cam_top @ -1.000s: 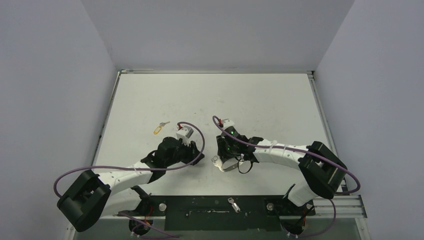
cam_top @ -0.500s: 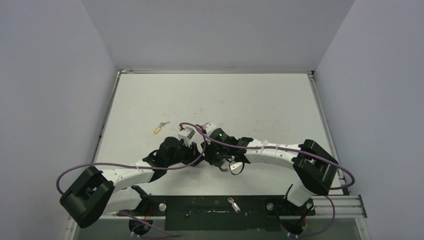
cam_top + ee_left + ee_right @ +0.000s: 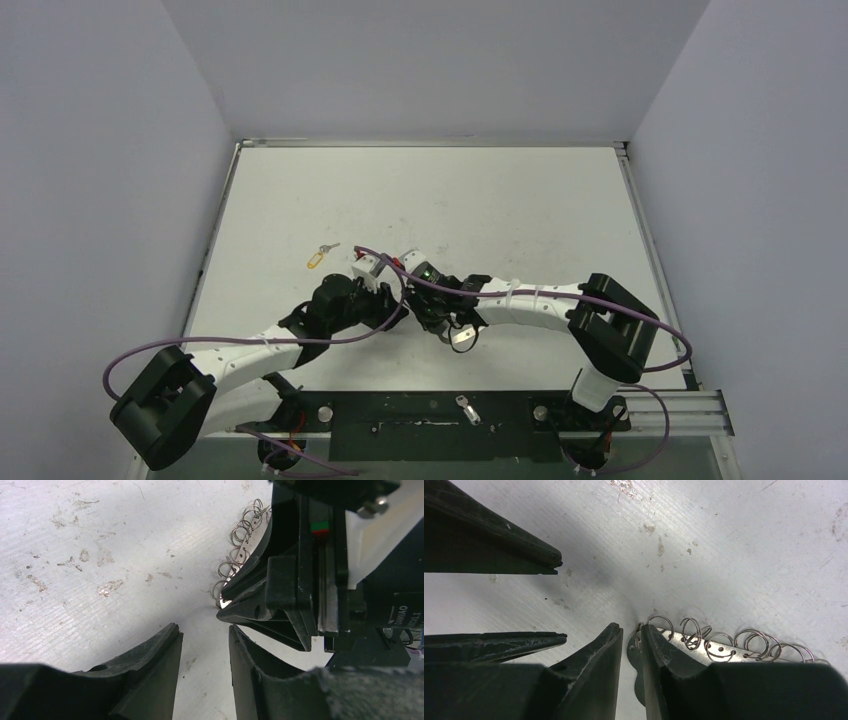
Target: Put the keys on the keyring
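While right pincer (image 3: pixel 631 645) pinches keyring (image 3: pixel 704 645) plate, left pincer (image 3: pixel 205 650) gapes empty just beside; yellow-tagged key (image 3: pixel 319 257) apart.

Both arms meet low at the centre of the white bench (image 3: pixel 520 200), a yellow-tagged key (image 3: pixel 320 256) lies to their upper left, another key (image 3: pixel 466 408) at bottom centre

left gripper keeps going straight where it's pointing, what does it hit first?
Most likely the right gripper. In the left wrist view its black fingertips sit just ahead of the left gripper, slightly to one side, at the end of the keyring strip with small rings. Depth between them is unclear; only bare table lies between.
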Robot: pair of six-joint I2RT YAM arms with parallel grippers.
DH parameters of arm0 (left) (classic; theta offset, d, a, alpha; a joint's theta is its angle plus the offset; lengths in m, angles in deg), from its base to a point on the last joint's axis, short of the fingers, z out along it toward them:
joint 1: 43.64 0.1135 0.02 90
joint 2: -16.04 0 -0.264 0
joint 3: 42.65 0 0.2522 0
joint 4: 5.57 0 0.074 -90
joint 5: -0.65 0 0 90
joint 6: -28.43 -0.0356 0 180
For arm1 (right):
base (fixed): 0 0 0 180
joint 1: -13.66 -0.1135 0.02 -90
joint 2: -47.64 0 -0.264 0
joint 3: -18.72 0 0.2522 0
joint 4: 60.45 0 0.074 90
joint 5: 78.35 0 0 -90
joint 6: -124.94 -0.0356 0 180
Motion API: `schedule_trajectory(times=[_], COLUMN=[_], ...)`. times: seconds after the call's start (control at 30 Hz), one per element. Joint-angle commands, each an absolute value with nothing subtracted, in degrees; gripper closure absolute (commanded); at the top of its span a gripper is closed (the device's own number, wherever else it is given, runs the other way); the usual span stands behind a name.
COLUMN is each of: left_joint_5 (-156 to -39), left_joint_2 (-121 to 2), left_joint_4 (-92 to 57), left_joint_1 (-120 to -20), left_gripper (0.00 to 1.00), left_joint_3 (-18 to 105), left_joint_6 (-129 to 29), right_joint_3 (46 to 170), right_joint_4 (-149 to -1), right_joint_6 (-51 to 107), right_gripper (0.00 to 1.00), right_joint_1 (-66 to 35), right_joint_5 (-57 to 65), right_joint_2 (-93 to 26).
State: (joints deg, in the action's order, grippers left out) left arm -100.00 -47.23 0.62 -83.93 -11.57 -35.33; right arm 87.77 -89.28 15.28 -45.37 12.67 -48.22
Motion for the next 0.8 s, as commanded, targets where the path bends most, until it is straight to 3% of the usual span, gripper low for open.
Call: schedule_trajectory(times=[0.0,0.27,0.57,0.77], left_joint_5=[-99.6,-98.9,-98.0,-98.0], left_joint_2=[-46.1,-47.0,-46.0,-47.3], left_joint_4=[2.8,1.3,0.7,0.7], left_joint_1=[-83.9,-83.9,-83.9,-83.9], left_gripper=[0.63,0.62,0.53,0.52], left_joint_3=[-11.5,-11.2,-11.7,-11.3], left_joint_6=[-36.6,-34.7,-34.2,-32.7], right_joint_3=[88.7,88.3,84.6,85.0], right_joint_4=[-90.1,-90.2,-86.5,-87.8], right_joint_6=[16.4,13.8,13.3,12.9], right_gripper=[0.77,0.7,0.61,0.61], right_joint_1=[-46.3,-46.2,-46.0,-45.5], right_joint_5=[13.9,13.5,13.2,12.5], right_joint_2=[-46.2,-45.6,-38.6,-40.7])
